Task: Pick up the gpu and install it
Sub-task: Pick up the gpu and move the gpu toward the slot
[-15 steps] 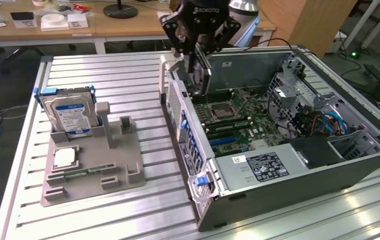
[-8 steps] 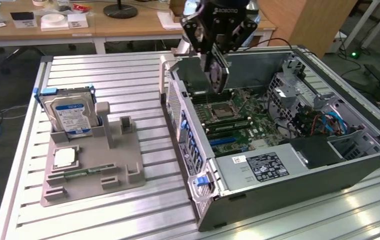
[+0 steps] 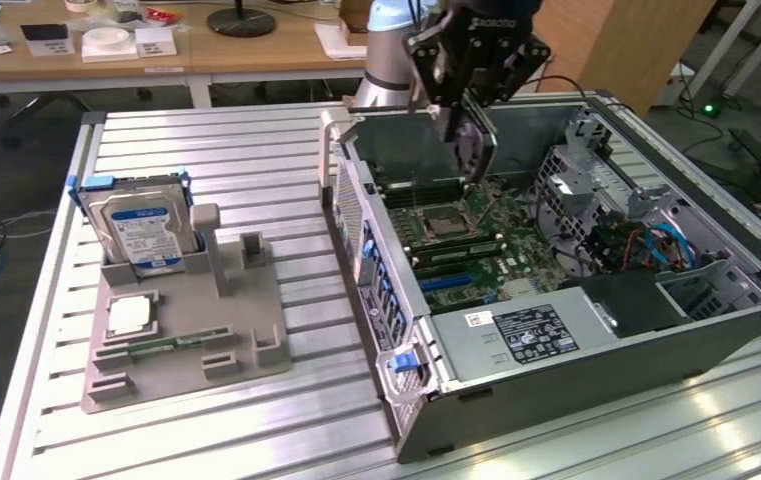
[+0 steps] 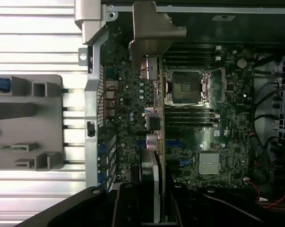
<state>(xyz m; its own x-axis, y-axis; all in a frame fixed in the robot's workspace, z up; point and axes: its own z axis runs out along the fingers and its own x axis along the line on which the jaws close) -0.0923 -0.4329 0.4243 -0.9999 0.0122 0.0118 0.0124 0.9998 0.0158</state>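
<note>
The gripper (image 3: 471,118) has its jaws closed on the 1 gpu (image 3: 476,160), which hangs on edge at the gripper's 6 o'clock, over the open computer case (image 3: 620,330) and well above the motherboard (image 3: 487,250). I judge the card light and stiff but fragile, best pinched across its flat faces near the upper edge. Count: 1 gripper, 1 gpu, 1 case, and 1 hard drive (image 3: 144,228) in 1 grey holder (image 3: 240,320) at the case's 9 o'clock.
</note>
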